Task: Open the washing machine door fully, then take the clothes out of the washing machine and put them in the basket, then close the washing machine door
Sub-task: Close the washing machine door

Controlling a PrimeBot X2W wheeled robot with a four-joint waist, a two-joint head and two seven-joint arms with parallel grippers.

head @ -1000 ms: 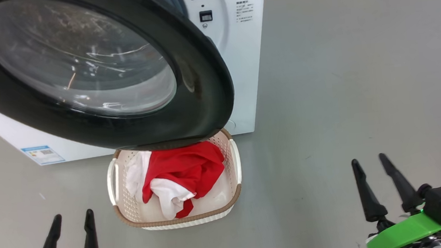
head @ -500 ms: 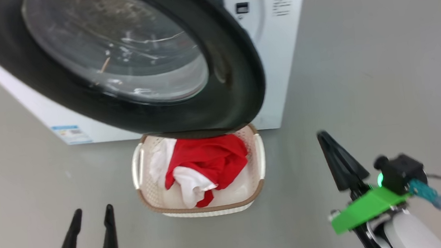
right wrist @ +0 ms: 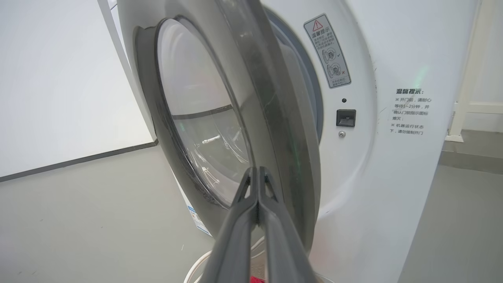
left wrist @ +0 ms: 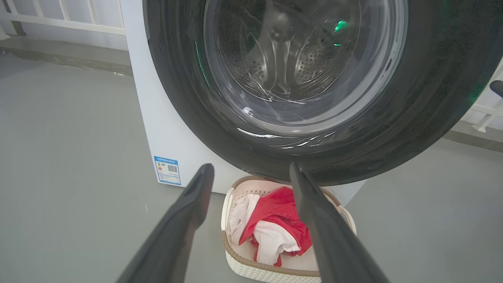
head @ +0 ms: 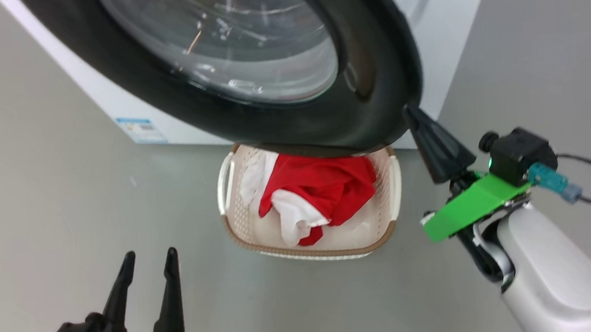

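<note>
One notice point(right wrist: 408, 112) on the washing machine point(right wrist: 393, 188) reads "温馨提示", and a blue QR label point(left wrist: 167, 170) sits low. At 6 o'clock below the washing machine door point(head: 373, 73), the basket point(head: 241, 221) holds the clothes point(head: 334, 184). The right gripper point(head: 413, 115), pinched closed and empty, is at the door's 4 o'clock rim. The left gripper point(head: 146, 267) is spread and empty.

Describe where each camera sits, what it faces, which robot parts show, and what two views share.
Head view: from the head, down onto washing machine door, basket, clothes; left gripper, right gripper.
Left wrist view: left wrist, facing door's glass; open fingers.
Right wrist view: right wrist, facing door's edge, washing machine; shut fingers.
Shared: basket, in head and left wrist views.
</note>
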